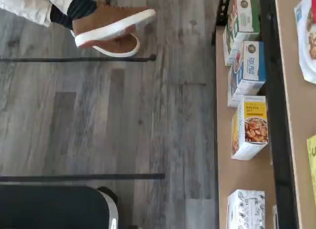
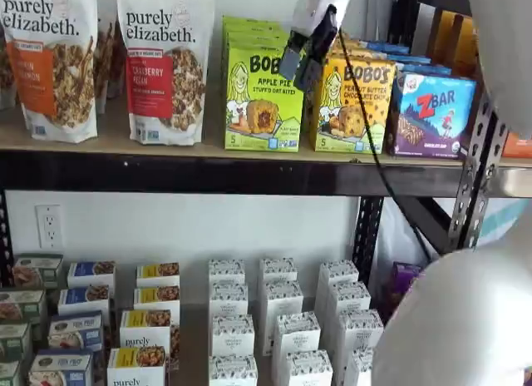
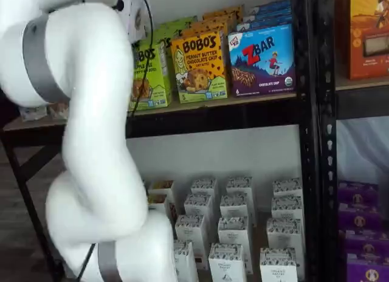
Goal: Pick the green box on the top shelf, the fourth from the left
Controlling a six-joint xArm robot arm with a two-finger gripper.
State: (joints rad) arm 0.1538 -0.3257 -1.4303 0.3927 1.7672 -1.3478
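Note:
The green box [image 2: 259,103] stands upright at the front of a row on the top shelf [image 2: 166,171], reading "Bobo's Apple Pie". In a shelf view my gripper [image 2: 298,68] hangs slanted in front of the box's upper right corner, over the seam with the yellow-orange Bobo's box [image 2: 353,107]. A gap shows between its two black fingers, which hold nothing. From the other side the green box [image 3: 149,75] is partly covered by the white arm [image 3: 91,112], and only the gripper's white body shows. The wrist view does not show the green box.
Purely Elizabeth bags [image 2: 162,66] stand left of the green box and a blue Zbar box [image 2: 432,111] to the far right. White cartons [image 2: 283,319] fill part of the lower shelf. The wrist view shows grey floor, a person's brown shoe [image 1: 116,24] and lower-shelf boxes [image 1: 249,128].

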